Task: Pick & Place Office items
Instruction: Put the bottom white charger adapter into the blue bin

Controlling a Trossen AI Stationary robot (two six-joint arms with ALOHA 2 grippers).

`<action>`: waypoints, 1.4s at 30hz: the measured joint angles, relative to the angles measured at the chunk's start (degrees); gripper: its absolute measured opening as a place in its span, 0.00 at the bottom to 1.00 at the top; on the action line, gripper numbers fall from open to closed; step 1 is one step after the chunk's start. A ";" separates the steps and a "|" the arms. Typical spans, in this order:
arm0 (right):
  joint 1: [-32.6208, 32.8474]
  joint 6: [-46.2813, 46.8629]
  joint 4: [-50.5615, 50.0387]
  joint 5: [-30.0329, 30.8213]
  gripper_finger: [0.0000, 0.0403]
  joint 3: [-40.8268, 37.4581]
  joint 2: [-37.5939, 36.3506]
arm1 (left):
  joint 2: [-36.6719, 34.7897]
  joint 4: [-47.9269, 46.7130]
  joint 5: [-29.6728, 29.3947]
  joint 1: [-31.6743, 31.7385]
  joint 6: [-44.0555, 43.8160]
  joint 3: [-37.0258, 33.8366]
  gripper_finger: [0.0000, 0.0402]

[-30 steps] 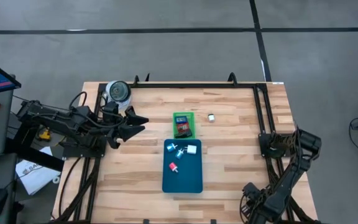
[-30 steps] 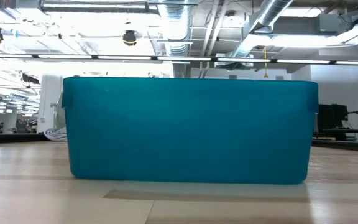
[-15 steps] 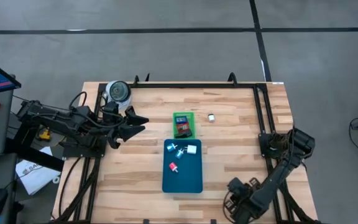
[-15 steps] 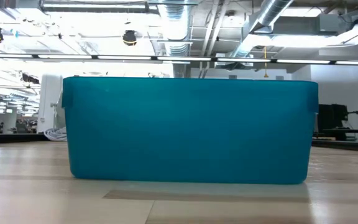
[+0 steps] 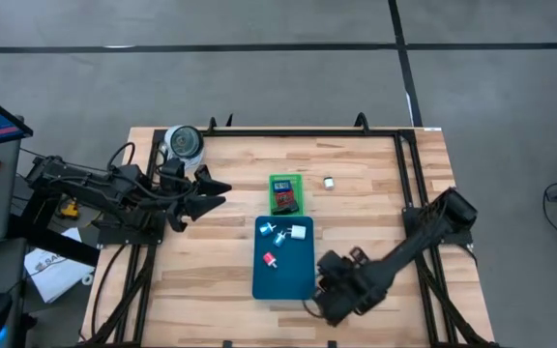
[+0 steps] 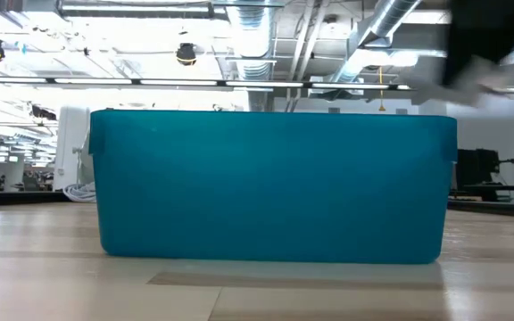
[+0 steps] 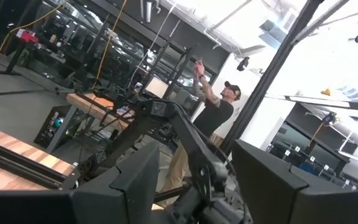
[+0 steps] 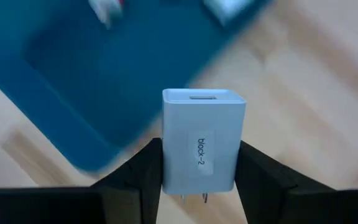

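My right gripper (image 5: 330, 293) hovers by the near right corner of the teal tray (image 5: 298, 282), shut on a white plug-like block (image 8: 202, 134) labelled "block-2". In the tray lie two small light-blue pieces, a white one and a red one (image 5: 270, 259). The small green tray (image 5: 300, 182) beyond it holds red, blue and black pieces (image 5: 283, 196). One small white piece (image 5: 328, 182) lies on the bare table to the right of the green tray. My left gripper (image 5: 213, 194) waits open and empty at the table's left, and its fingers show in its wrist view (image 7: 194, 183). My right gripper pinches the white block by its two narrow sides (image 8: 166, 158) between its two fingers (image 8: 138, 171), near the end with the metal prongs. The block sticks out ahead of the fingers, labelled face toward the camera. It is lifted clear above the table.
A round grey-white roll (image 5: 184, 143) stands at the table's far left corner. The teal tray's wall (image 6: 270, 187) fills the low view, with my right arm blurred at its top right (image 6: 498, 45). Black frame rails run along the table's far, left and right edges. A person stands in the room beyond (image 7: 216, 112).
My right arm has swung from the table's near right corner toward the left, up to the teal tray's near right corner.
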 joint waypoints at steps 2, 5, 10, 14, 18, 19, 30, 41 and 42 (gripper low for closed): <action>-2.04 -4.29 0.20 1.86 0.39 2.60 -0.06 | 0.00 0.00 0.28 0.00 0.58 0.00 0.50; -5.22 -11.16 1.79 4.54 0.39 5.65 -0.08 | 0.00 -0.15 0.29 0.00 1.13 0.00 0.50; -10.44 -24.40 10.15 5.71 0.39 7.51 -0.11 | 0.00 -3.97 0.29 0.00 2.51 0.00 0.50; -14.31 -33.92 17.11 2.14 0.39 7.51 -0.11 | 0.00 -8.77 0.29 0.00 2.57 0.00 0.50; -18.54 -40.27 18.13 -1.49 0.39 7.43 -0.11 | -0.15 -14.36 0.29 0.09 3.17 0.00 0.50; -19.67 -41.55 19.19 -2.71 0.39 6.76 -0.18 | -0.22 -15.96 0.27 0.09 3.54 -0.02 0.50; -28.79 -46.11 24.02 -17.75 0.39 -3.19 -0.08 | -4.80 -30.70 -1.13 3.21 6.93 -0.09 0.50; -33.86 -47.08 23.46 -24.52 0.44 -8.62 -0.08 | -9.26 -37.47 -1.78 3.84 9.88 -0.04 0.50; -34.19 -47.23 23.44 -24.50 0.46 -8.60 -0.11 | -9.23 -37.98 -1.79 3.84 9.89 -0.04 0.50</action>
